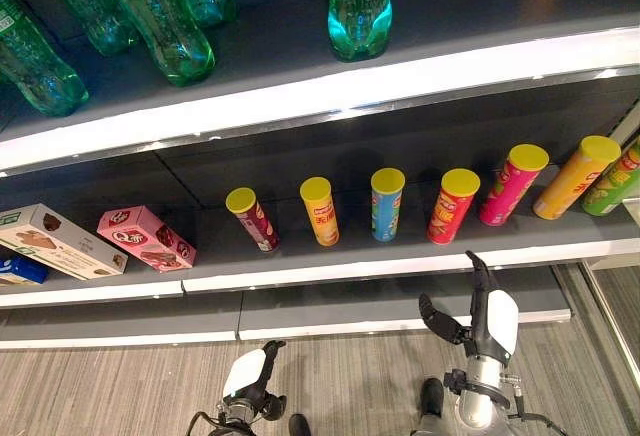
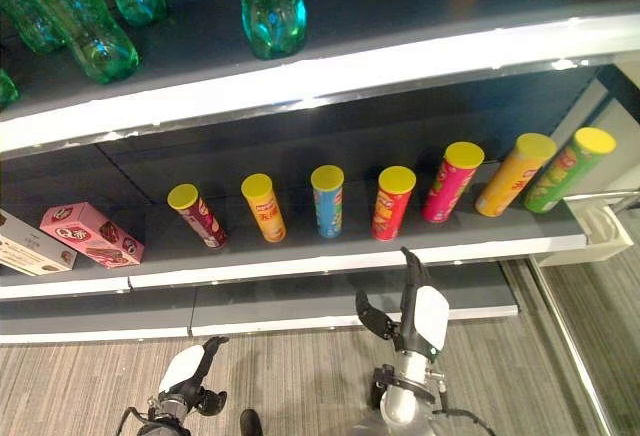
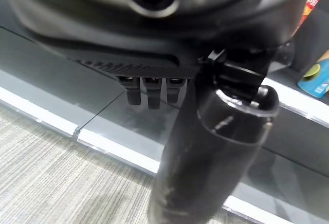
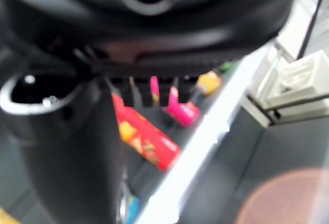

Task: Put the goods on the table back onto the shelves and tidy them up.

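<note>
right hand (image 1: 487,318) at 5 o'clock: your fingers straight, released, empty, raised toward the red yellow-lidded cardboard tube (image 1: 453,205) standing in the row on the dark middle shelf (image 1: 400,256). left hand (image 1: 250,384) at 6 o'clock hangs low, open, empty.

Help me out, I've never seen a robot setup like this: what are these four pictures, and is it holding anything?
It is a two-legged humanoid robot facing store shelves. Two pictures come from the camera eyes on its head, looking down; the other two sit on its wrists, looking along each hand from very close. The right hand is raised before the middle shelf, fingers straight, holding nothing. The left hand hangs low with open fingers, also holding nothing. The middle shelf carries a row of chip cans with yellow lids, a pink box and a pale box. Green bottles stand on the shelf above.
</note>
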You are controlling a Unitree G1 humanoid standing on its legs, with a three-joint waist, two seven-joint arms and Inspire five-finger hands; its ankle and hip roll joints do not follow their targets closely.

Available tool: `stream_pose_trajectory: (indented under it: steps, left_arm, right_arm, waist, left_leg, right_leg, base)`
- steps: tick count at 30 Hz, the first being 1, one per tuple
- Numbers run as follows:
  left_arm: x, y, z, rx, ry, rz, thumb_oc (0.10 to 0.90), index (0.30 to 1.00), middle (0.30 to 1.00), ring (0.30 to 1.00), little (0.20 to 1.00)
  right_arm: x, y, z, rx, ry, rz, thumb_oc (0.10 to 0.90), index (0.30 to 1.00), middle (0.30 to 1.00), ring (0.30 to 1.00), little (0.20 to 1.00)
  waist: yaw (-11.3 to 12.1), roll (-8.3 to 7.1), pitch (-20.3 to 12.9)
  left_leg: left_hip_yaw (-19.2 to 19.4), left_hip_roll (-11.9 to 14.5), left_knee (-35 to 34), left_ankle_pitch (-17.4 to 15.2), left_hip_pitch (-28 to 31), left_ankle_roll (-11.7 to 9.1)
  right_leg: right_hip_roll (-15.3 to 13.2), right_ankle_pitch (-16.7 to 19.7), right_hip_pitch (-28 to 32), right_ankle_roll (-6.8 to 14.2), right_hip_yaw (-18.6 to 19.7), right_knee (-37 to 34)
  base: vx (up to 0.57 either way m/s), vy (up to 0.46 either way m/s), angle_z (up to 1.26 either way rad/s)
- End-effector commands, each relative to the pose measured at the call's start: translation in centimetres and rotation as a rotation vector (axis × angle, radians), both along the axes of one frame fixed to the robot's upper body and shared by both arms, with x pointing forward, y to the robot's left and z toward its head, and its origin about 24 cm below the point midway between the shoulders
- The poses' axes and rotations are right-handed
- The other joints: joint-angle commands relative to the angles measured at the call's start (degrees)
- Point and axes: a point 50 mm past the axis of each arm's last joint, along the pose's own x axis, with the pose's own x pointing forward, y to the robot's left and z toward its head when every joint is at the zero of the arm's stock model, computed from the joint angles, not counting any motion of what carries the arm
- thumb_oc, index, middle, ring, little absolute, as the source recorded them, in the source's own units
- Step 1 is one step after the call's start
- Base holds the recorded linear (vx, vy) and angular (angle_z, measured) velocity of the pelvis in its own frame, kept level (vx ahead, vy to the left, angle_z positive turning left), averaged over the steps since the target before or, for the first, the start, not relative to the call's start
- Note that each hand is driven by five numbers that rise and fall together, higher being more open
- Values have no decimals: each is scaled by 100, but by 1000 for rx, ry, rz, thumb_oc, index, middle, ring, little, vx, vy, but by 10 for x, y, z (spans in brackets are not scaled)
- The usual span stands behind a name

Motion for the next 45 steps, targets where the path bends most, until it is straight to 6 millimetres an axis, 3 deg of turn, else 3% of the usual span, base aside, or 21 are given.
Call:
stream_pose_trajectory:
  steps: [1,8,13,28,37,40,45]
  left_arm:
    - [28,17,14,55,-96,-14,800,900,900,900,900]
    - [30,19,15,66,-94,-37,800,900,900,900,900]
    - [33,19,18,68,-97,-63,800,900,900,900,900]
    - [37,23,21,69,-104,-75,800,900,900,900,900]
    - [36,26,21,74,-93,-69,800,900,900,900,900]
    - [36,30,20,86,-80,-71,800,900,900,900,900]
    - [37,32,22,84,-82,-59,800,900,900,900,900]
  right_arm:
    - [33,17,36,34,-207,93,800,900,900,900,900]
    - [41,20,34,-11,-157,165,800,900,900,900,900]
    - [55,25,43,-49,-163,234,800,900,900,900,900]
    - [76,22,51,-87,-155,233,800,900,900,900,900]
    - [79,6,53,-148,-122,219,800,900,900,900,900]
    - [85,-14,63,-215,-127,186,800,900,900,900,900]
    - [98,-14,75,-245,-169,182,800,900,900,900,900]
  waist:
    - [126,-161,281]
    - [179,-191,299]
    - [242,-195,344]
    - [364,-200,383]
    - [395,-215,377]
    - [367,-212,438]
    - [383,-168,503]
  left_leg:
    - [-128,344,25,-351,426,-392]
    - [-132,359,25,-367,430,-391]
    - [-125,373,25,-399,438,-389]
    - [-146,399,25,-391,430,-382]
    - [-163,410,25,-383,442,-386]
    - [-140,529,25,-318,450,-416]
    - [-110,606,25,-256,451,-433]
  right_leg:
    - [-341,-578,242,380,64,511]
    - [-321,-597,218,369,58,563]
    - [-319,-634,193,369,78,623]
    - [-329,-689,96,343,80,778]
    - [-320,-765,69,311,89,925]
    - [-243,-925,-73,234,149,1220]
    - [-186,-1049,-248,170,194,1509]
  base:
    - [0,0,0]
    - [0,0,0]
    - [0,0,0]
    - [3,-2,0]
    - [7,-9,0]
    - [37,-103,4]
    - [-1,-49,-1]
